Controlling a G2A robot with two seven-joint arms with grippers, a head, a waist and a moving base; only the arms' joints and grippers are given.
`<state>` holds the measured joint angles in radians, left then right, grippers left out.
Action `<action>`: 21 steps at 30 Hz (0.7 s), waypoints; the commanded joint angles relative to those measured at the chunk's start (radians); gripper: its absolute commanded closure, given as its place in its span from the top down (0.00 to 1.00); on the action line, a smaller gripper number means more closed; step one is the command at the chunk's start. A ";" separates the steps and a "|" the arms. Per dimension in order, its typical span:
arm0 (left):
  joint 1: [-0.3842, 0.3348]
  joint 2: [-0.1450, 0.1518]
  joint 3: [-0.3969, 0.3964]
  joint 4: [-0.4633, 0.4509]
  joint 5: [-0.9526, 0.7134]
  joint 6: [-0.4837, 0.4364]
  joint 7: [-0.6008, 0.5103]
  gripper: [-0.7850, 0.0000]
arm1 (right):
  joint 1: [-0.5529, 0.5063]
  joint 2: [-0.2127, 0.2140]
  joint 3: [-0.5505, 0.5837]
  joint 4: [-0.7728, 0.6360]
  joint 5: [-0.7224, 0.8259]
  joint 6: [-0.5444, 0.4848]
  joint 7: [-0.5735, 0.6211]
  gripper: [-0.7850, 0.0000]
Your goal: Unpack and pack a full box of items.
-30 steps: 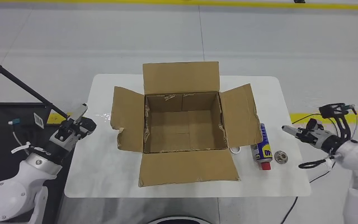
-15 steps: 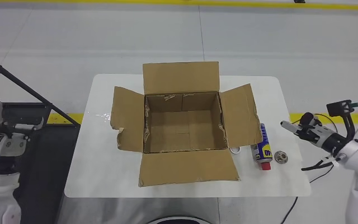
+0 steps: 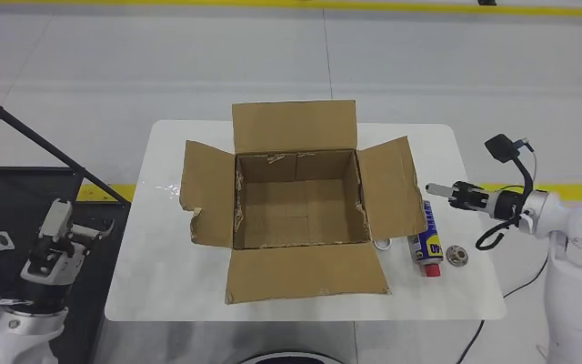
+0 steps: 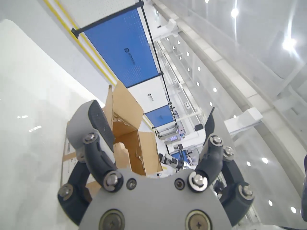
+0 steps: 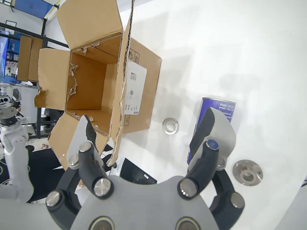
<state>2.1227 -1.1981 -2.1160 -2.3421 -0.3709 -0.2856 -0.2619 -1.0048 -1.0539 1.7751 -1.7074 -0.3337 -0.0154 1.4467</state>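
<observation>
Right gripper (image 5: 147, 118) is spread wide and holds nothing. A blue spray can (image 5: 217, 107) lies near its fingertips, with a metal flange (image 5: 247, 172) beside the can. A small ring (image 5: 170, 125) sits ahead, by the open cardboard box (image 5: 91, 20) on the bench (image 5: 227, 37). Left gripper (image 4: 153, 111) is likewise released, with the box well ahead of it.

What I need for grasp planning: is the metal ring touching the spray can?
Apart. The right wrist view shows bare table between the metal ring and the spray can.
</observation>
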 commanded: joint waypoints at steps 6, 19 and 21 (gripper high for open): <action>0.051 -0.012 0.036 -0.008 0.048 -0.130 -0.044 1.00 | 0.007 0.001 -0.002 0.005 -0.003 0.004 0.000 1.00; 0.072 -0.044 -0.137 0.018 -0.210 -0.098 0.182 1.00 | -0.051 0.013 0.007 -0.053 0.159 0.002 -0.062 1.00; 0.065 -0.049 -0.169 0.035 -0.228 -0.073 0.223 1.00 | -0.038 0.016 -0.009 -0.039 0.176 0.002 -0.050 1.00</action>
<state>2.1903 -1.2448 -2.2705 -2.3163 -0.5934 -0.3702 -0.0615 -1.0493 -1.0388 1.7737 -1.7528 -0.1637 -0.0128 1.3915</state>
